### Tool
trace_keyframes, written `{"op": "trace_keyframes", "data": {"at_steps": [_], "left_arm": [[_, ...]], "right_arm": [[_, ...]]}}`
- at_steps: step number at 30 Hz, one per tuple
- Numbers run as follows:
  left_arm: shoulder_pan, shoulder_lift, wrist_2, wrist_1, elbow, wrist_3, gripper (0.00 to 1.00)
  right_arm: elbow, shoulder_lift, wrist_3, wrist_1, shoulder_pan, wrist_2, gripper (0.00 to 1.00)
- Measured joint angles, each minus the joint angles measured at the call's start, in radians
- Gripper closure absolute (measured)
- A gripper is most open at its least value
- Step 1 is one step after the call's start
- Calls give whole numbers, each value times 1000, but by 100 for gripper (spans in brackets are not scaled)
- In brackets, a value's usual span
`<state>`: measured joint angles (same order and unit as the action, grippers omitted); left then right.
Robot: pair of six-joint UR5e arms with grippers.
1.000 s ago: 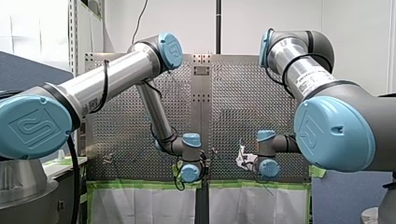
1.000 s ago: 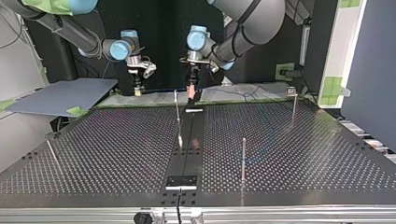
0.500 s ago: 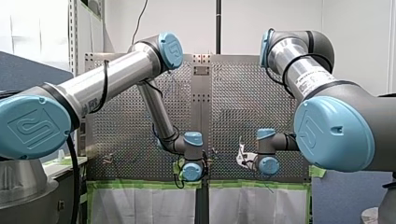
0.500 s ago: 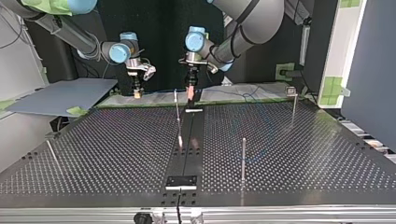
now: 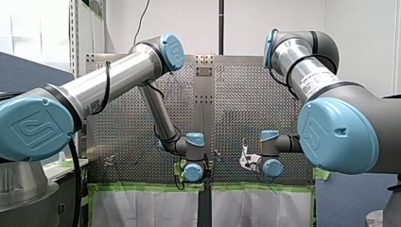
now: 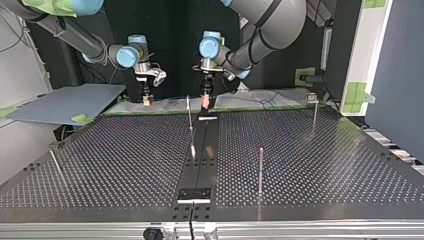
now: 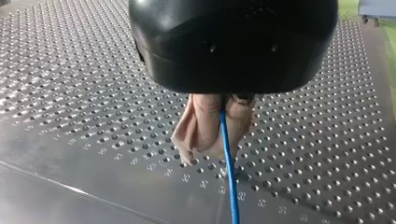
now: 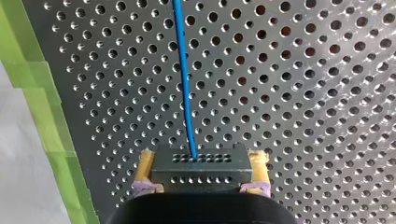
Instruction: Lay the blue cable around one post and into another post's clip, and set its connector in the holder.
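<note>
Blue, the one cable (image 7: 227, 158) is pinched by my left fingers (image 7: 201, 126); my right fingers (image 8: 145, 164) clamp its one connector (image 8: 201, 170).

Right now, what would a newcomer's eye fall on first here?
The thin blue cable stands out most, running from between the beige pads of my left pincer, shut on it above the perforated metal table. Its connector, a dark rectangular block with rows of small holes, sits clamped between the yellow pads of my right pincer, beside a green tape strip.

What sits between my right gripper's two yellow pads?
The black connector, clamped there, with the blue cable running out of it; the right wrist view shows it.
</note>
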<state>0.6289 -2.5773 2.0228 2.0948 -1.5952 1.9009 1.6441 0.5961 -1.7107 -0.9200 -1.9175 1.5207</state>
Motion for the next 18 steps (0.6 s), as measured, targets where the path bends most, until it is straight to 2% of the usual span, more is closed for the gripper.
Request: {"op": "trace_keyframes", "data": {"at_steps": [10, 18], "left_arm": [[-12, -4, -13, 25, 28, -2, 93], [-24, -59, -26, 66, 72, 8, 93]], "right_arm": [[0, 0, 10, 2, 0, 1, 100], [-1, 0, 12, 2, 4, 0, 100]]}}
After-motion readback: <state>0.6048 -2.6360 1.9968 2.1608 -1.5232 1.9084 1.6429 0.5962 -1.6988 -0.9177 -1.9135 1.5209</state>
